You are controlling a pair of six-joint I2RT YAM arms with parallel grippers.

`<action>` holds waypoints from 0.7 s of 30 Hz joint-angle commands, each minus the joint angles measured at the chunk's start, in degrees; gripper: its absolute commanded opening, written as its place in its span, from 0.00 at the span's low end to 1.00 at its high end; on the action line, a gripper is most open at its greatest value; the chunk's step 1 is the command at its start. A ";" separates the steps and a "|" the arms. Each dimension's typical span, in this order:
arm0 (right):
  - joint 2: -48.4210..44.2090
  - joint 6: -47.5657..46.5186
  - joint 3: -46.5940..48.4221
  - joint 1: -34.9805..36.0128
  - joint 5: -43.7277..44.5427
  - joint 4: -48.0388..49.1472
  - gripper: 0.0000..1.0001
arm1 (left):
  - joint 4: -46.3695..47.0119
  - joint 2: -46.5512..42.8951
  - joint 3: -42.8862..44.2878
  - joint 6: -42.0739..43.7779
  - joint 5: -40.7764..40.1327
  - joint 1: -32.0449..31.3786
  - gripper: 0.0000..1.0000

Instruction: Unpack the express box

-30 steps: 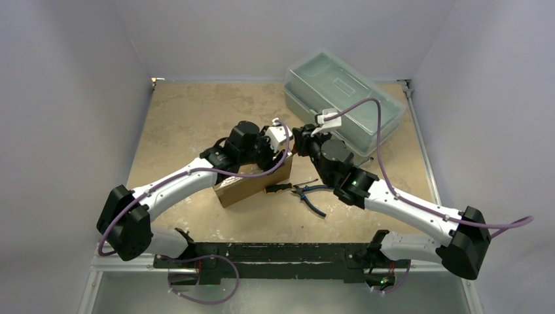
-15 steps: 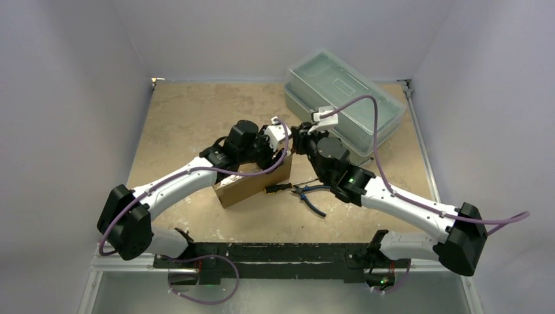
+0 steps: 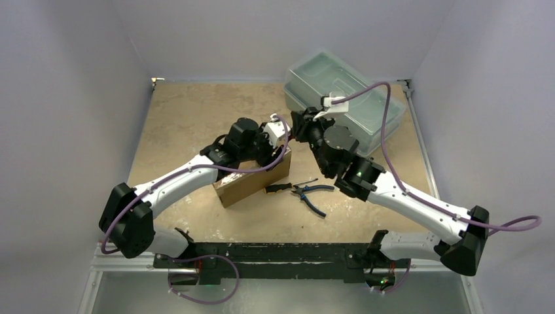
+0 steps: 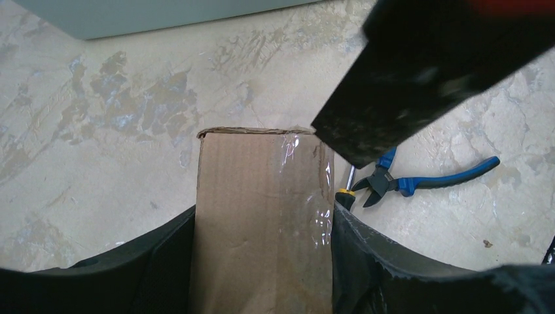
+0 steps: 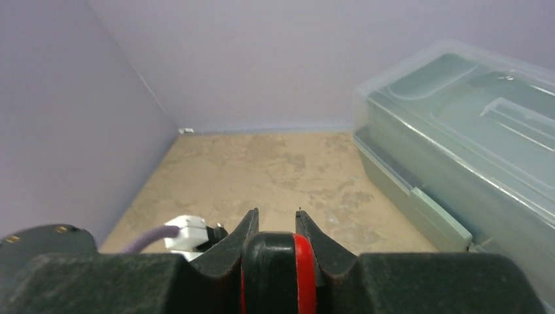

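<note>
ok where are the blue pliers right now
In the top view the blue pliers lie on the table just right of the express box, beside a small screwdriver.

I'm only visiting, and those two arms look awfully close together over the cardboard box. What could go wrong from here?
1. The arms nearly meet above the express box; the right fingers, gripping a red-and-black item, might bump the left fingers.
2. The left fingers clamp the box sides; it could slip or drag into the pliers and screwdriver lying beside it.
</note>
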 commanded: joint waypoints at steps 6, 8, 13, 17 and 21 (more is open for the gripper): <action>-8.02 2.17 -2.69 -1.23 7.14 -2.61 0.00 | -2.66 1.59 3.00 -1.41 -3.98 0.43 0.54; -10.56 3.06 -6.20 -2.19 6.96 -4.83 0.00 | -3.05 1.64 3.59 -2.72 -5.30 1.08 0.52; -15.68 6.90 -11.80 -2.62 6.02 -11.60 0.00 | -1.27 0.92 3.75 -11.44 -2.25 9.77 0.52; -18.05 10.25 -13.90 -2.56 3.79 -15.19 0.00 | 1.67 0.36 3.24 -16.69 2.38 17.03 0.52; -18.78 10.03 -14.68 -2.56 0.58 -15.96 0.00 | 5.09 -1.01 2.32 -22.34 5.46 23.94 0.52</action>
